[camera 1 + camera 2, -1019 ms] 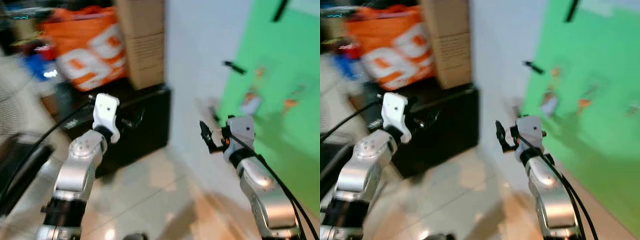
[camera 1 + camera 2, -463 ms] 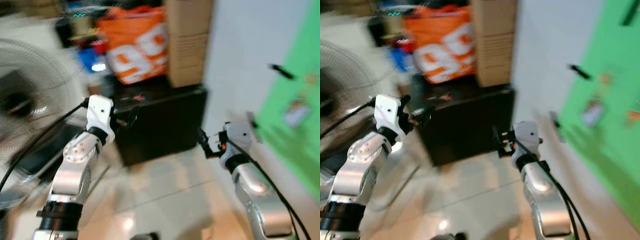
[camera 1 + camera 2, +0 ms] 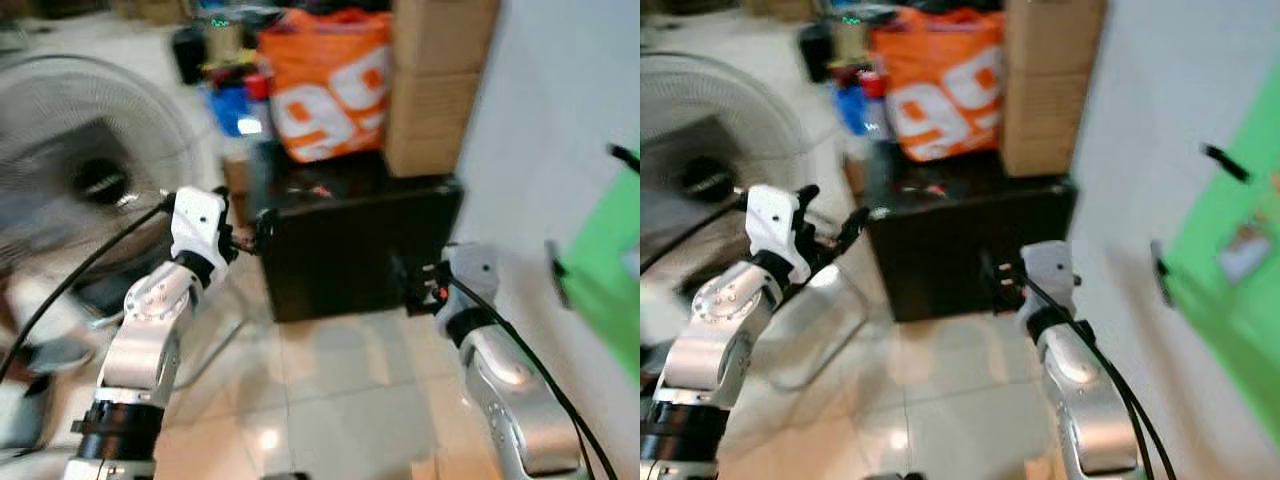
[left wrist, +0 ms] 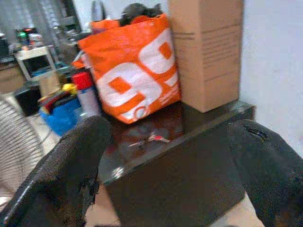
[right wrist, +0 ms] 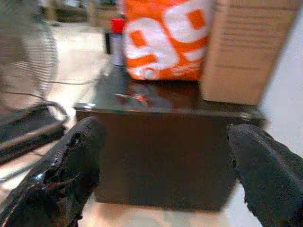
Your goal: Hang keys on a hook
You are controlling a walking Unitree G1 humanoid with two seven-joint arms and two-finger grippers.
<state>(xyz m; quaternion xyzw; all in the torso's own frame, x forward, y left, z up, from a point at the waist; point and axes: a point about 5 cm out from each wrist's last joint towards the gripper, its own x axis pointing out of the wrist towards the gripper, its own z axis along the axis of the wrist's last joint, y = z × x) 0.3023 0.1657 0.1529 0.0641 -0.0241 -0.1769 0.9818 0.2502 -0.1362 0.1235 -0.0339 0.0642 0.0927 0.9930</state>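
Keys (image 4: 150,138) lay on top of the low black cabinet (image 3: 360,250), small reddish-and-metal cluster near the middle of its glossy top, just in front of the orange bag (image 3: 325,80); also visible at (image 5: 135,97). A cardboard box (image 3: 435,85) stood on the cabinet beside the bag, against the white wall (image 3: 560,130). Left end effector (image 3: 830,225) was raised in front of the cabinet's left edge, fingers (image 4: 71,165) spread wide with nothing between them. Right end effector (image 3: 405,285) was held out toward the cabinet front, fingers (image 5: 71,165) likewise spread and empty. Neither touched the keys; both were well apart from them. A green panel (image 3: 1230,260) hung on the wall to the right, with a dark hook-like peg (image 3: 1223,162) sticking out near it; detail too blurred to tell more. A standing fan (image 3: 90,170) sat on the tiled floor (image 3: 330,390) to the left. Blue and red clutter sat behind the cabinet, left of the bag, including a red-capped can (image 5: 116,40).
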